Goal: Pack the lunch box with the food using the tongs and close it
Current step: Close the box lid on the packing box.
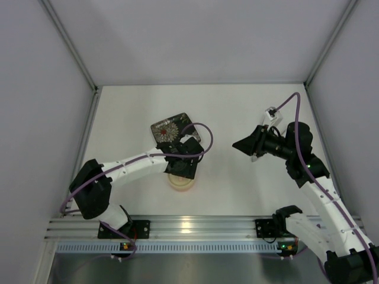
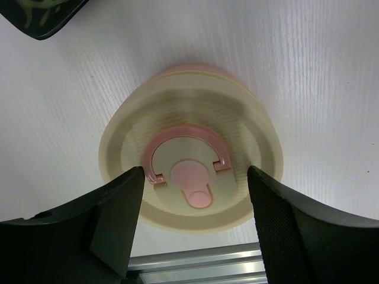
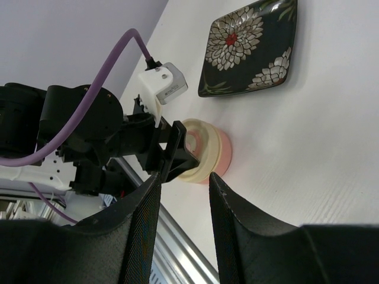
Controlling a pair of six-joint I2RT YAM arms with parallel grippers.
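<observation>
Progress looks late: the lid [image 2: 189, 127] lies flat on the lunch box [image 1: 181, 182], pink mark up, so closing seems done or nearly done; whether it is pressed fully home I cannot tell; the box's pink wall peeks out at 12 o'clock of the lid in the left wrist view; the black floral plate [image 3: 249, 47], at 12 o'clock of the box on the table [image 1: 249, 112], shows no food on its visible part, so packing is probably finished, though the box's inside is hidden; the tongs appear in no view. The left gripper [image 2: 195, 171] hangs over the lid, fingers spread to 9 and 3 o'clock of the pink mark, holding nothing; contact with the lid is unclear; the right gripper [image 3: 185, 177], raised well apart at 3 o'clock of the box, has its fingers parted around an empty gap.
</observation>
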